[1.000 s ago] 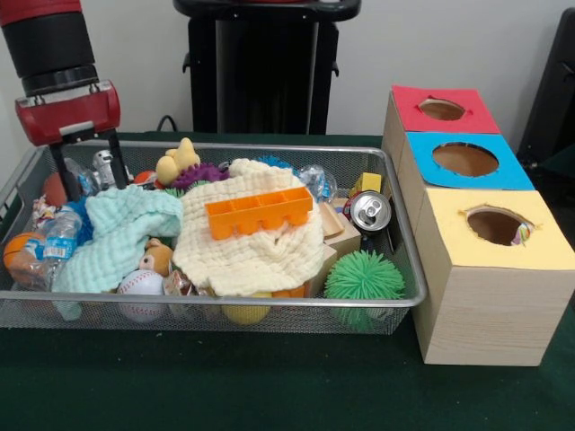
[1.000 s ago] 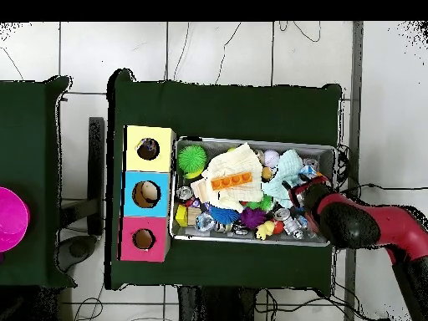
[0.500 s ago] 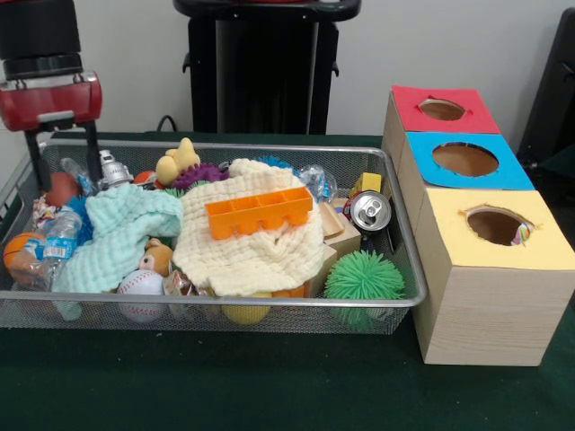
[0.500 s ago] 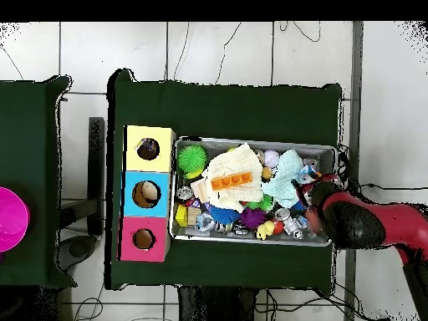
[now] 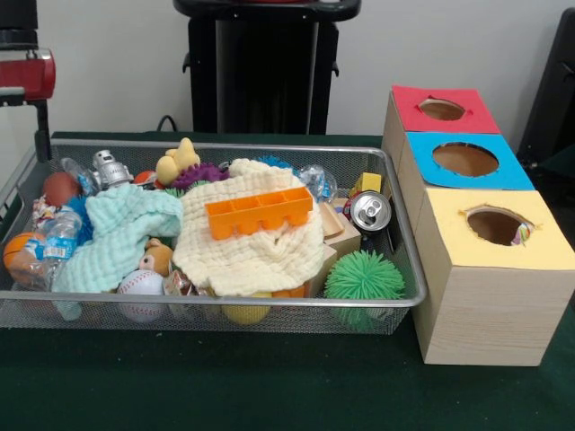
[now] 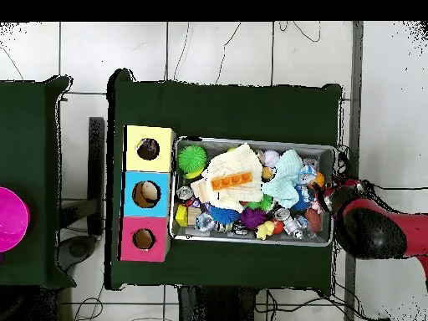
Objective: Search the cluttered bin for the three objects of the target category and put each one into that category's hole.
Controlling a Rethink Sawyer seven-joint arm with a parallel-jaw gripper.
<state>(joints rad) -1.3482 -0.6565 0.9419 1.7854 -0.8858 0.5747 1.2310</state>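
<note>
I hold the red and black gripper (image 5: 27, 85) at the far left edge of the front view, outside the silver wire-mesh bin (image 5: 225, 308); only one dark finger shows, so I cannot tell how far it is open, and I see nothing in it.

The target category is not stated. I judge the crumpled clear plastic bottles the likeliest set: one with a blue label at the bin's left end (image 5: 59, 239), another by the back left wall (image 5: 79, 172), and a clear crumpled piece near the back right (image 5: 318, 180).

Such bottles should be light, springy and slick. I would close across the narrow body or the capped neck, not the flattened side.

The pale mint cloth (image 5: 117, 235) and the cream waffle cloth (image 5: 252, 238), with the orange plastic tray (image 5: 259, 211) on it, may hide more.

The silver drink can (image 5: 369, 211) lies near the wooden box with three holes (image 5: 476, 296), topped red, blue and yellow.
</note>
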